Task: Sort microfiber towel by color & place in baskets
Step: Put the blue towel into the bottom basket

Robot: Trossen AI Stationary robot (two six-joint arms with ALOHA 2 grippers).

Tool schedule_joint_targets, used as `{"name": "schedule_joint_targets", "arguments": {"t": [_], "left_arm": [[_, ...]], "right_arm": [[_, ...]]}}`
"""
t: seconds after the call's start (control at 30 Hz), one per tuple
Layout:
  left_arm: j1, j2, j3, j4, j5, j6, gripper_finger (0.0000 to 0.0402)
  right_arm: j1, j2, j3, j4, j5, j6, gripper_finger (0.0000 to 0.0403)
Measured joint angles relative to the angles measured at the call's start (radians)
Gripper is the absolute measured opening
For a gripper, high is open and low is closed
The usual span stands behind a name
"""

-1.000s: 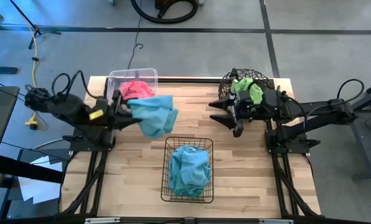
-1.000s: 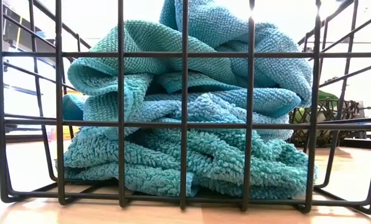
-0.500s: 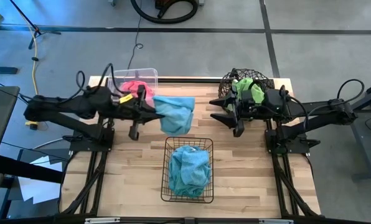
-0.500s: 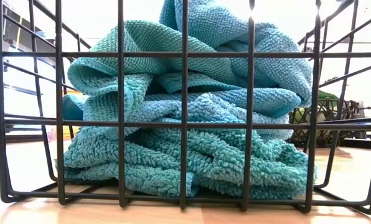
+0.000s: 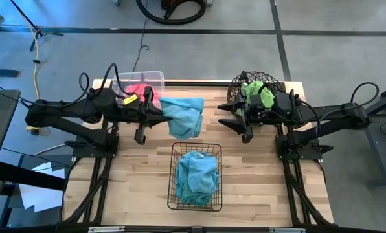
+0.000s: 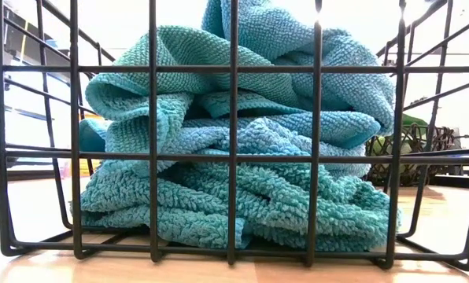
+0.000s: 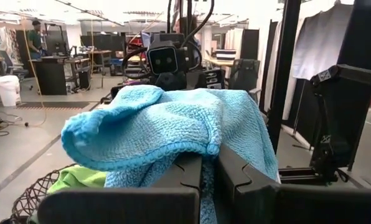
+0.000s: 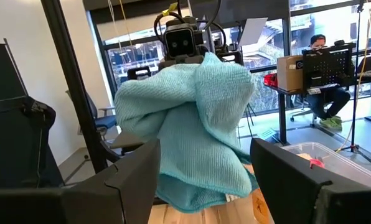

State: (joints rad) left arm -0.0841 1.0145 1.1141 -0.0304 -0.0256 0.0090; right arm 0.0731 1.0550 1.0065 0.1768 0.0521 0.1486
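Observation:
My left gripper (image 5: 160,111) reaches out from the table's left and is shut on a light blue towel (image 5: 182,116), held in the air behind the black wire-grid basket (image 5: 194,194). That basket holds more light blue towels (image 5: 196,176), which fill the low view (image 6: 242,157). A pink towel (image 5: 140,91) lies in the clear tub (image 5: 155,76) at the far left. Green towels (image 5: 261,94) lie in the round wire basket (image 5: 235,87) at the far right. My right gripper (image 5: 236,122) is open and empty beside that basket, facing the held towel (image 8: 192,137). My left gripper pinches a bunched part of the light blue towel near its hemmed edge (image 7: 195,148) between its two shut fingers (image 7: 235,177). The fingers lie level, coming from the table's left. The towel is lifted clear of the table, bulging over the fingertips and hanging below them.
The black wire-grid basket stands at the table's middle front (image 6: 234,157). Bare wood (image 5: 128,175) lies to its left and right. The round wire basket also shows in the low view (image 6: 411,145) and the left wrist view (image 7: 36,193). People sit in the room behind.
My left gripper has reached out toward the table's right edge, carrying the light blue towel from beside the clear tub to a spot behind the black wire-grid basket. The towel stays lifted clear. In the last half second it has hardly moved.

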Motion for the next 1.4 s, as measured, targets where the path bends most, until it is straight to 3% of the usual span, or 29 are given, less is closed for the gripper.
{"name": "schedule_joint_targets", "arguments": {"t": [0.2, 0.37, 0.77, 1.07, 1.4], "left_arm": [[-0.006, 0.017, 0.001, 0.002, 0.018, -0.040, 0.0000], [-0.066, 0.120, 0.021, -0.027, 0.038, -0.042, 0.0000], [-0.195, 0.493, 0.375, -0.394, 0.077, -0.015, 0.0000], [-0.233, 0.705, 0.373, -0.487, 0.052, -0.076, 0.0000], [-0.232, 0.953, 0.373, -0.603, 0.041, -0.106, 0.0000]], "right_arm": [[0.000, -0.006, 0.000, -0.001, 0.000, 0.004, 0.0246], [0.000, -0.057, 0.000, 0.000, 0.000, -0.025, 0.0246], [0.000, -0.191, 0.000, -0.149, 0.015, -0.044, 0.0246], [0.000, -0.213, 0.000, -0.301, 0.014, -0.016, 0.0246], [0.000, -0.209, 0.000, -0.350, 0.010, 0.009, 0.0246]]}}
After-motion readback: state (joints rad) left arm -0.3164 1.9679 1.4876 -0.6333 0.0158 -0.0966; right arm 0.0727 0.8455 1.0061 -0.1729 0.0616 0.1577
